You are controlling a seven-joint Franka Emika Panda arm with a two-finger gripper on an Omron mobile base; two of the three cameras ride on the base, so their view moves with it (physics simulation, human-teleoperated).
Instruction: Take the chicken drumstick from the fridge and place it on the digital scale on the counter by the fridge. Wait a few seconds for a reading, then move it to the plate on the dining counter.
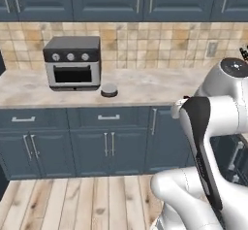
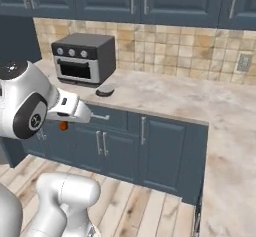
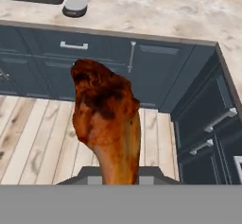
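So the drumstick [image 3: 108,119] is out of the fridge and clamped in the gripper [image 2: 64,125], held in the air over the wooden floor [image 1: 72,200], in front of the dark blue cabinets [image 1: 109,141] and well short of the counter [image 1: 145,86]. The carry to the scale is the step in hand. The small round grey disc [image 1: 109,90] just beside the toaster oven [image 1: 72,61] looks like that scale. Next, I'd judge, the arm must lift the meat above the counter edge, reach to the disc and set it down squarely on top before letting go
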